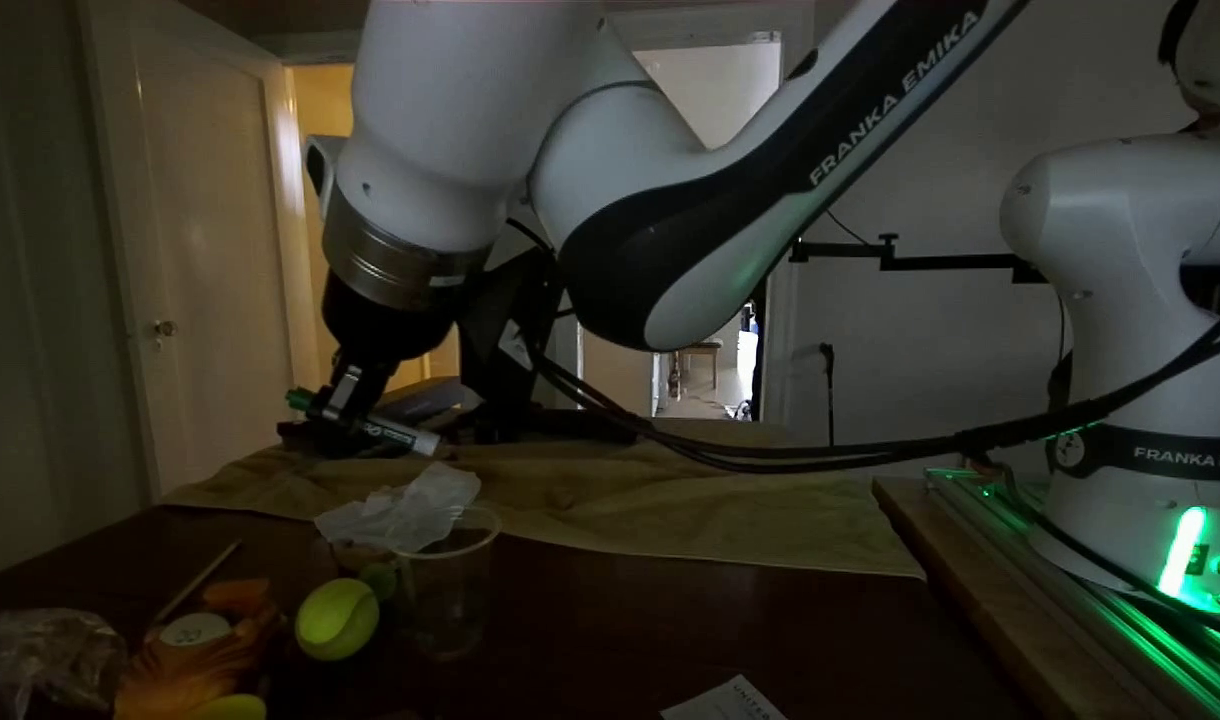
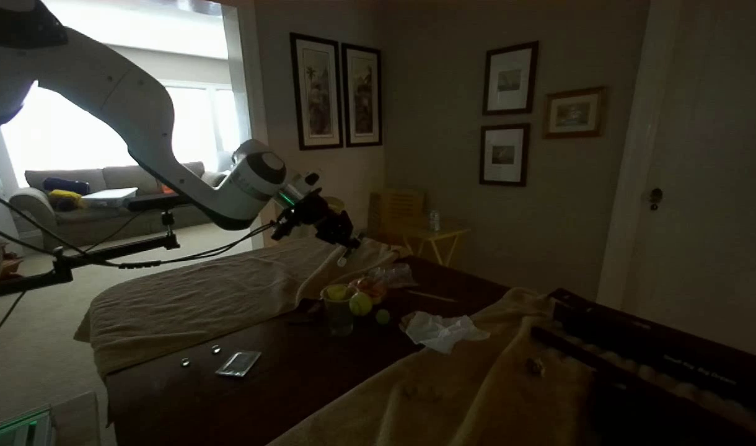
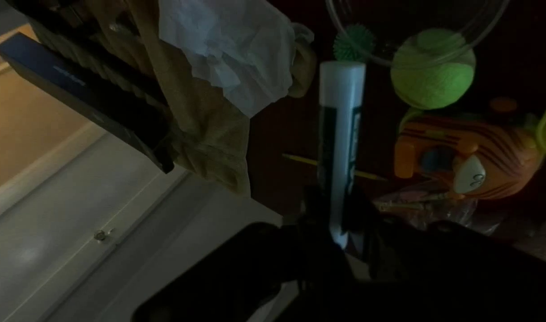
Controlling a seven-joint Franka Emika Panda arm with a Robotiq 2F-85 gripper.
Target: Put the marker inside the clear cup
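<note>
The marker is white with a dark label; it shows in an exterior view, in the wrist view and small in an exterior view. My gripper is shut on it, and a green end sticks out on the far side. In the wrist view the dark fingers clasp its lower part. The clear cup stands upright on the dark table, also in an exterior view. In the wrist view only its rim shows at the top. The marker is held above table height, apart from the cup.
A yellow-green ball, a small green spiky ball and a crumpled white wrapper lie near the cup. An orange toy, a pencil and a clear plastic bag are beyond. A packet lies on the table.
</note>
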